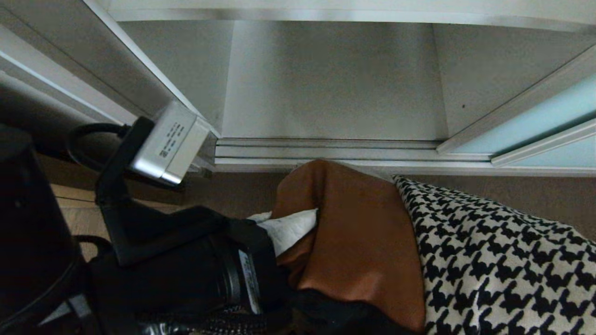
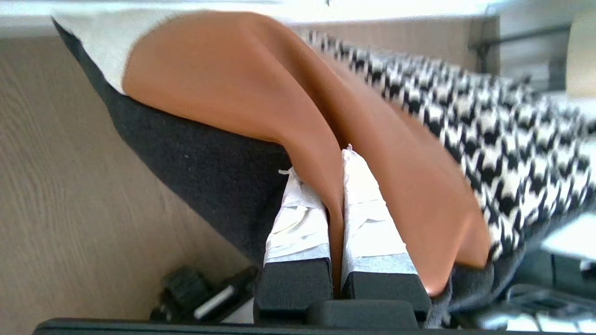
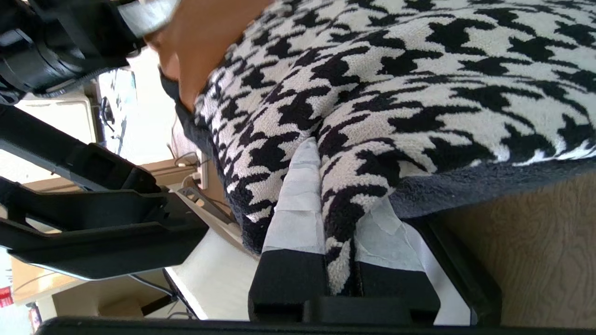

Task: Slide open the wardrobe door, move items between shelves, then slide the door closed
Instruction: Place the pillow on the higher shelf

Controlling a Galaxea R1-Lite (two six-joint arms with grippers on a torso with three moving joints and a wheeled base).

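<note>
The patchwork cushion hangs between both grippers, in front of the open wardrobe. Its rust-brown patch is on the left and its houndstooth patch on the right. My left gripper is shut on a fold of the rust-brown fabric, with its taped fingers at the cushion's left edge. My right gripper is shut on a fold of houndstooth fabric; it is out of frame in the head view. The white shelf lies bare beyond the cushion. The sliding wardrobe door, frosted aqua, stands pushed to the right.
Silver floor rails run along the wardrobe's front edge, just beyond the cushion. A white side wall bounds the opening on the left, close to my left arm's wrist camera. Wooden floor lies below the cushion.
</note>
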